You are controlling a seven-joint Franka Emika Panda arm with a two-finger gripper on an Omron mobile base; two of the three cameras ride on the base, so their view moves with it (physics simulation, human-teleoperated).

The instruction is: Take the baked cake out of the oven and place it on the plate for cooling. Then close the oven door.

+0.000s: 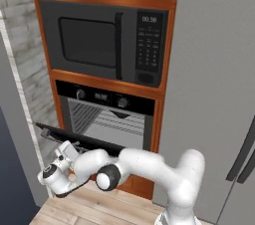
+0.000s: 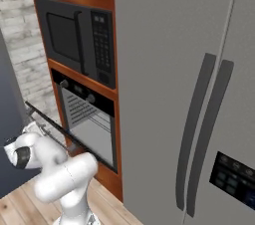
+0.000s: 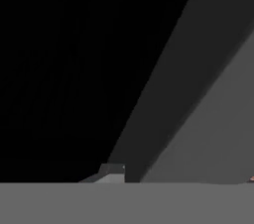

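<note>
The black oven stands under the microwave, its wire racks showing inside. The oven door hangs partway down, well above level. My gripper reaches up from below at the door's left front edge, where the silver bar handle runs. Its fingers look shut around that bar. From the right side, the door juts toward my hand. In the hand view one fingertip rises against the door's dark face. The cake and the plate are out of view.
A dark microwave with a keypad sits above the oven in the wooden cabinet. A tall grey fridge with two long handles stands right of it. A dark panel is at the far left, with wooden floor below.
</note>
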